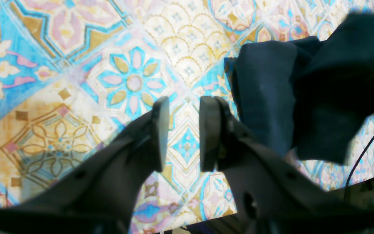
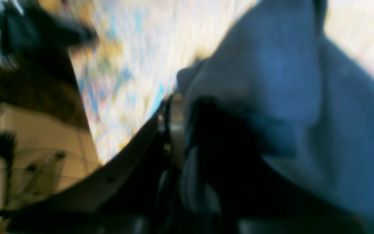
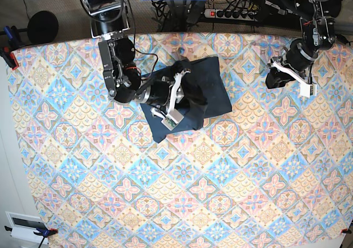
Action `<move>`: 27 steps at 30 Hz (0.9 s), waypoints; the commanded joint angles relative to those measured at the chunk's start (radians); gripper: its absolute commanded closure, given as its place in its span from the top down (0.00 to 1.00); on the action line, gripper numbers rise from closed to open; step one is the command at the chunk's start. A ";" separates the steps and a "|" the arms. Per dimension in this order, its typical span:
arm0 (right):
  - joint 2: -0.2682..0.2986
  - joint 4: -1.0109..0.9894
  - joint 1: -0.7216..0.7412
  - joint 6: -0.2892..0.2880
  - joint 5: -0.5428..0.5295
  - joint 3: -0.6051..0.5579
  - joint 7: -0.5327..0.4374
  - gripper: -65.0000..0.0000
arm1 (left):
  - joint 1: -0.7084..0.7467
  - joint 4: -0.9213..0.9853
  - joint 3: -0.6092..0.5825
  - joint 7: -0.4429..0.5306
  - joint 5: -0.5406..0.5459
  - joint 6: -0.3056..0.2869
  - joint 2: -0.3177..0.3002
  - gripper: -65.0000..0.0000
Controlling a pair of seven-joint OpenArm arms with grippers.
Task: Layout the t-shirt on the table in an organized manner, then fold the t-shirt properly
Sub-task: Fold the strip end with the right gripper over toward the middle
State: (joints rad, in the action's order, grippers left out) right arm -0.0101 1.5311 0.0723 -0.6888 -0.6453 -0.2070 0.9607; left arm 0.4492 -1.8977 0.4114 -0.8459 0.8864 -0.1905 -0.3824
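Fabric of the t-shirt (image 3: 207, 93), dark navy and bunched in folds, sits near the far edge of the table (image 3: 165, 204). Only my right wrist view shows cloth pinched in my right gripper (image 2: 187, 130), nearly closed on it. My left gripper (image 1: 183, 130) hangs half open over bare pattern, holding nothing, well apart from the shirt in the base view.

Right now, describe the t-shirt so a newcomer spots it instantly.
Start from the table, covered in pastel diamond tiles. At its far edge, about midway across in the base view, lies the t-shirt: a bunched dark navy heap, the only plain unpatterned thing on the cloth.
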 commanded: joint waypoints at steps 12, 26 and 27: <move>-0.006 -0.068 0.031 -0.009 -0.032 -0.078 -0.041 0.23 | -0.008 -0.013 0.007 0.015 0.010 -0.005 -0.014 0.24; 0.000 0.223 0.027 -0.009 -0.035 -0.064 -0.038 0.24 | -0.010 -0.013 0.007 0.015 0.010 -0.007 -0.014 0.24; 0.000 0.223 0.027 -0.009 -0.035 -0.035 -0.038 0.24 | -0.010 -0.013 0.004 0.015 0.010 -0.007 -0.014 0.24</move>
State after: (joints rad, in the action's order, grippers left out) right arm -0.0086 1.7370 0.0769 -0.6956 -0.6575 -0.2455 0.9482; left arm 0.4408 -1.8977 0.4110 -0.8459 0.8860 -0.1905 -0.3824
